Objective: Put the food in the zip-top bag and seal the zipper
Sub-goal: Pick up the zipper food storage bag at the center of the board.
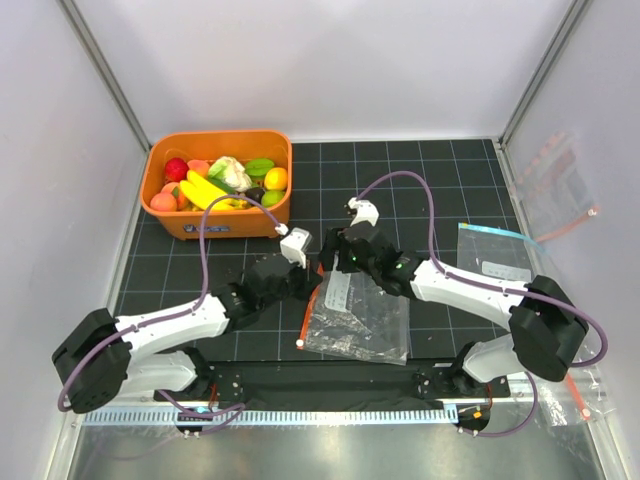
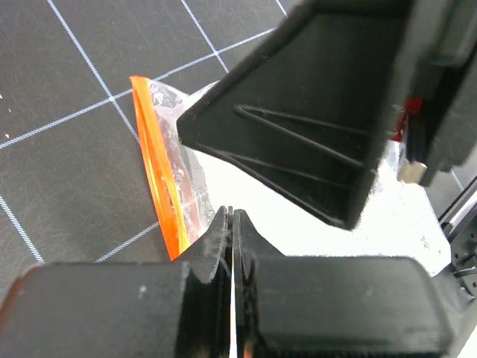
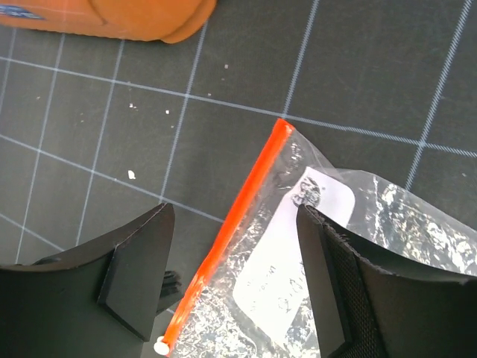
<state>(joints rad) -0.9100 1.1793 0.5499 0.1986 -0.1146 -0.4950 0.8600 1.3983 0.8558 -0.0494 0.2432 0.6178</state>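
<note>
Only from above is the food (image 1: 222, 180) seen piled in the orange bin (image 1: 165, 216), well apart from the zip-top bag (image 1: 362, 322) on the worktop (image 1: 440, 170), whereas up close the left fingers (image 2: 218, 240) are shown shut beside the zipper (image 2: 158, 168) (film pinched or not can't be told) and the right fingers (image 3: 140, 277) spread open astride it.

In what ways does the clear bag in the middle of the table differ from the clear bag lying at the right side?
The zip-top bag has a red-orange zipper along its mouth; the flat bag has a light-blue top edge. The zip-top bag is crinkled; the flat bag lies smooth. The left gripper and the right gripper are at the zip-top bag; nothing touches the flat bag. Both are clear plastic and hold no food.
</note>
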